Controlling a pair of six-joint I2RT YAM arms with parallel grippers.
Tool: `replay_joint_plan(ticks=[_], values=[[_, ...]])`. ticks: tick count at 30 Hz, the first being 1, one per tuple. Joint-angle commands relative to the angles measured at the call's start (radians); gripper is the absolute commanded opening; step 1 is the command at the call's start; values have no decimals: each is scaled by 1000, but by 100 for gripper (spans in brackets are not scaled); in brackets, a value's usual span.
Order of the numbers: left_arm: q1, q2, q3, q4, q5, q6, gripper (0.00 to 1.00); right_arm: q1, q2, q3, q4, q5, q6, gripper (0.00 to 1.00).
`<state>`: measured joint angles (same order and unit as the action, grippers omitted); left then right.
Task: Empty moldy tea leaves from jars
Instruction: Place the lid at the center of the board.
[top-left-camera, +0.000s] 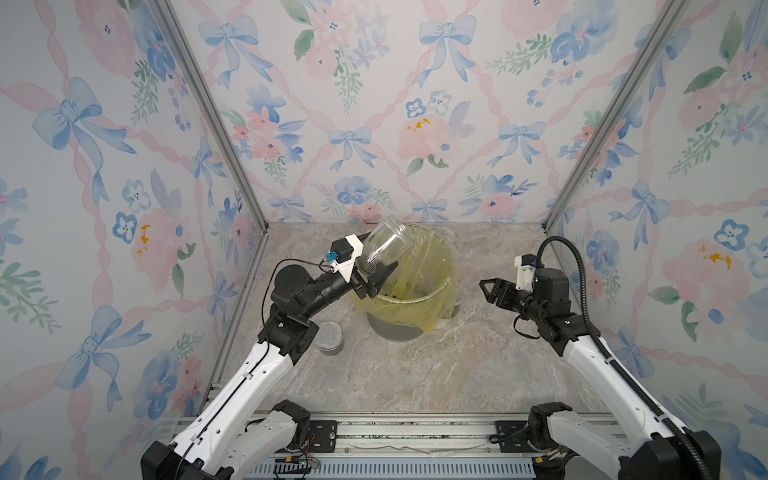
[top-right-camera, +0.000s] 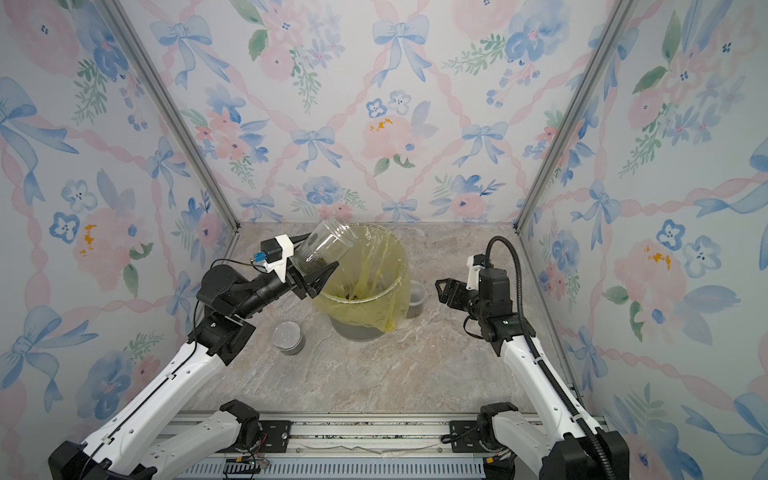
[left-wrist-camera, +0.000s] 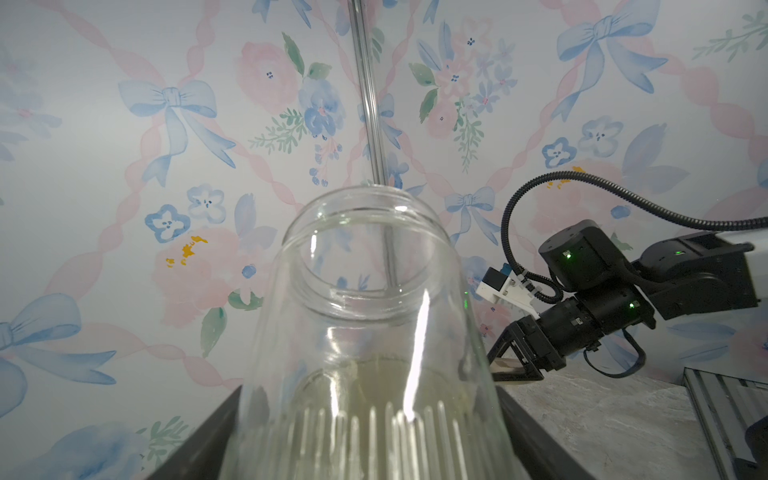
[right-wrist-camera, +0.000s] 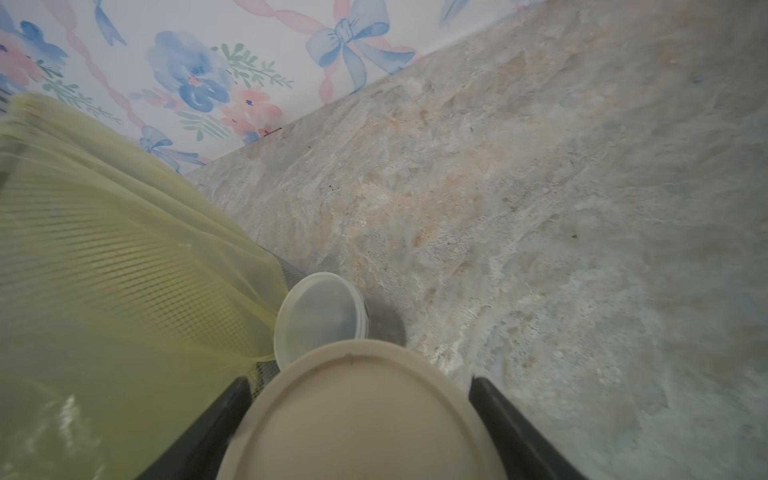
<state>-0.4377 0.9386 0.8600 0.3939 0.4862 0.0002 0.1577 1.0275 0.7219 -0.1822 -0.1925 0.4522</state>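
The left claw (top-left-camera: 382, 255) is clenched on the ribbed jar (left-wrist-camera: 374, 332), its fingers pressing the grooved lower wall from two sides, close to the base. The jar sits tilted in that grip, mouth aimed up toward the back wall, hanging over the left rim of the bin (top-left-camera: 395, 332) at the middle of the frame. It looks clear right through, so I'd call it emptied. A few dark specks low in it in a top view might be clinging crumbs, but I cannot tell.

I judge it light, rigid and smooth. The ribs give the fingers some bite and the plain shoulder would be slippery, so the ribbed band is the sound place to hold. Whether it is glass or plastic I cannot say, so I'd treat it as breakable.

The tea leaves (top-left-camera: 390, 296) lie as a small dark clump deep inside the yellow bag (top-left-camera: 399, 320), just below and right of the left claw in the frame and apart from it. They look loose and crumbly, stuff to pour rather than pick up.

The right claw (top-left-camera: 487, 291), right of centre, is grasping a flat tan lid (right-wrist-camera: 357, 419) by its edges. A second jar (right-wrist-camera: 320, 316) stands on the desk (top-left-camera: 457, 374) just beside the bin, between it and that claw. A third jar (top-left-camera: 330, 336) stands to the lower left of the bin, near the left arm.
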Motion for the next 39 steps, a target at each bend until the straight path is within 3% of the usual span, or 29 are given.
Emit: replay_joint_plan(ticks=[1,16,28,39], values=[[8,-45,-8,68,-28,27,9,-1,14,-43,117,127,7,62],[8,-93,-42,64,-46,50,10,53,287,-75,328,323,137,65],[8,-97,-47,63,-35,47,10,96,519,-50,454,366,164,68],[16,-110,-43,62,-31,42,11,99,567,-18,434,377,146,87]])
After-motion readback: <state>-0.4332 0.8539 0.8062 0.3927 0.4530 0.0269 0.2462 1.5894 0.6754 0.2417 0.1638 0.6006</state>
